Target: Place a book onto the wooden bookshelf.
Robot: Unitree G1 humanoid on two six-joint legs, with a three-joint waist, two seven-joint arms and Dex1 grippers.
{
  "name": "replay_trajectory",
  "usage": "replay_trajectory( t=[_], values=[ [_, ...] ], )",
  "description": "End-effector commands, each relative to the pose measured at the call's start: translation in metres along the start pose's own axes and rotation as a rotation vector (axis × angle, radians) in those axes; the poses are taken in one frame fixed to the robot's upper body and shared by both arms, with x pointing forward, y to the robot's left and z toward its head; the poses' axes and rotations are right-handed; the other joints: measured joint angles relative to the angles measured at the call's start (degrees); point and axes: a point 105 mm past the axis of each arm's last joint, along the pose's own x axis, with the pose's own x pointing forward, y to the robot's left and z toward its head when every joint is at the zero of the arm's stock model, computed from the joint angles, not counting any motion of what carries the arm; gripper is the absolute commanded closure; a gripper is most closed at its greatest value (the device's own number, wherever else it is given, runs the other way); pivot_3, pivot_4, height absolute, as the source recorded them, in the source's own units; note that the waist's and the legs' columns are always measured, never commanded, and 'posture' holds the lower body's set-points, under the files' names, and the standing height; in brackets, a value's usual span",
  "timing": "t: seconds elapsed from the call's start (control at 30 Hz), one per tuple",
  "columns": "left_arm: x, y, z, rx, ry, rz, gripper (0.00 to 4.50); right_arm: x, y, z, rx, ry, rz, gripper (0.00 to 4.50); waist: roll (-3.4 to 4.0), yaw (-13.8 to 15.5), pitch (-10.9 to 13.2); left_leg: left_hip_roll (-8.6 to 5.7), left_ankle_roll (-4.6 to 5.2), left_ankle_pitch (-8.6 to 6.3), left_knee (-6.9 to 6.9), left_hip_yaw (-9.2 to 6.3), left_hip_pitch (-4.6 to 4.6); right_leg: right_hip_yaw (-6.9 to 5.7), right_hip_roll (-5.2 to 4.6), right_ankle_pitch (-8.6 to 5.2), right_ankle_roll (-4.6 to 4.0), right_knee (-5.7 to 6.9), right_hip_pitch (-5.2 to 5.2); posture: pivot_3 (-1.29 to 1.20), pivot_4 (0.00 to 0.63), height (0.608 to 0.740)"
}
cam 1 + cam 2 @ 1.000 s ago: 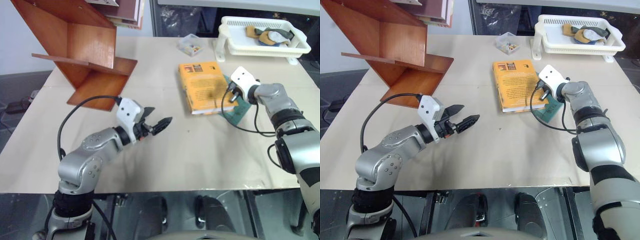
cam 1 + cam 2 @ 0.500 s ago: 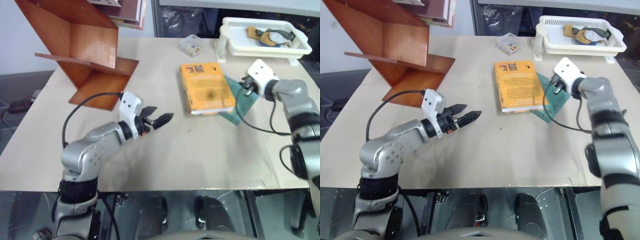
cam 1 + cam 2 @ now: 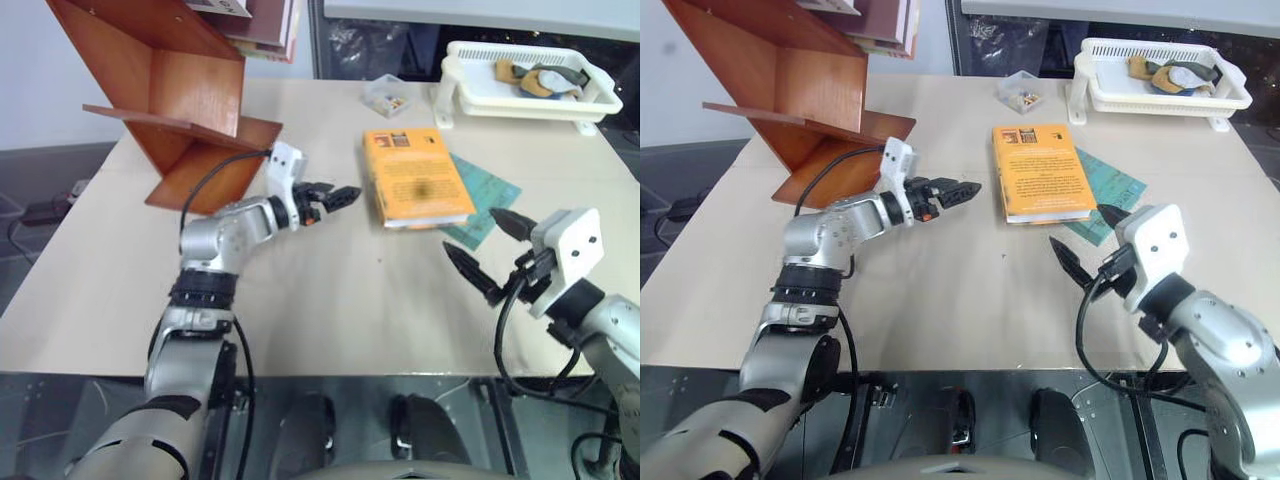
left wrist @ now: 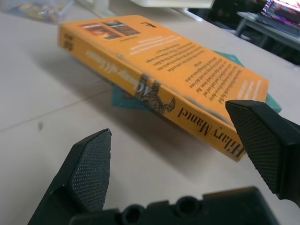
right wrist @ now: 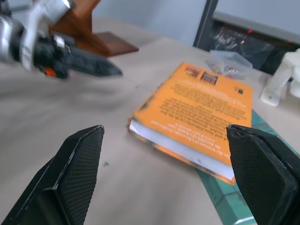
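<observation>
Since a second ago the right gripper has opened, moved away from the book's right edge and pulled back toward the near table edge, where it now hangs off the book's near right corner with its fingers spread wide and nothing between them. Meanwhile the left gripper has reached forward from the near middle of the table to just left of the book's spine, fingers wide apart and empty, not touching the book.

The book is a thick orange-yellow paperback with small pictures at the top of its cover, dark text below and white page edges; black lettering runs along the orange spine. It lies flat on the table, partly over a thin teal book that sticks out at its right.

Left of the book stands the reddish-brown bookshelf of slanted boards. Beyond the book sit a small clear box and a white basket.
</observation>
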Motion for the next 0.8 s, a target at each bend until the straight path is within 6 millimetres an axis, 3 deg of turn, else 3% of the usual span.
replay_trajectory(
  t=[0.03, 0.23, 0.37, 0.53, 0.67, 0.73, 0.8],
  values=[
    [0.007, -0.002, 0.014, 0.079, -0.034, -0.037, 0.0, -0.002, 0.005, 0.01, 0.001, -0.045, -0.018, 0.19, 0.0, 0.03, 0.01, 0.0, 0.01, 0.0, 0.0, -0.01, -0.02, 0.0, 0.01, 0.02, -0.05, 0.0, -0.02, 0.0, 0.15, 0.74],
    [0.018, 0.002, 0.018, 0.139, -0.045, -0.057, 0.0, -0.004, 0.012, 0.015, 0.075, -0.06, -0.01, 0.19, -0.06, 0.19, 0.04, -0.01, 0.01, 0.0, -0.02, -0.08, -0.34, -0.08, 0.06, 0.15, 0.13, -0.01, -0.27, 0.0, 0.15, 0.74],
    [0.023, 0.003, 0.02, 0.058, -0.039, -0.07, 0.0, -0.004, 0.022, 0.021, 0.09, -0.074, 0.038, 0.19, -0.15, 0.13, 0.09, -0.03, 0.13, -0.07, -0.02, -0.06, -0.37, -0.07, 0.04, 0.15, 0.17, -0.11, -0.25, 0.0, 0.15, 0.74],
    [0.026, 0.005, 0.02, 0.075, -0.027, -0.071, 0.0, -0.015, 0.025, 0.022, 0.075, -0.038, 0.093, 0.19, -0.32, 0.27, 0.18, -0.02, 0.16, -0.09, -0.03, -0.08, -0.39, -0.08, 0.04, 0.12, 0.21, -0.17, -0.25, 0.0, 0.15, 0.74],
    [0.027, 0.004, 0.016, 0.148, 0.005, -0.083, 0.0, -0.035, -0.009, 0.019, -0.064, 0.001, -0.095, 0.19, -0.51, 0.37, 0.2, -0.03, 0.21, -0.12, -0.04, -0.07, -0.42, -0.11, 0.03, 0.15, 0.21, -0.28, -0.2, 0.0, 0.15, 0.74],
    [0.027, 0.005, 0.015, 0.145, 0.006, -0.084, 0.0, -0.041, -0.036, 0.019, -0.115, 0.005, -0.203, 0.19, -0.53, 0.34, 0.19, -0.03, 0.22, -0.13, -0.01, -0.07, -0.43, -0.11, 0.04, 0.15, 0.25, -0.31, -0.18, 0.0, 0.15, 0.74],
    [0.028, 0.004, 0.014, 0.151, 0.008, -0.092, 0.0, -0.042, -0.052, 0.015, -0.141, 0.04, -0.204, 0.19, -0.54, 0.27, 0.19, -0.02, 0.25, -0.14, 0.05, -0.06, -0.39, -0.1, 0.04, 0.05, 0.42, -0.31, -0.13, 0.0, 0.15, 0.74]
  ],
)
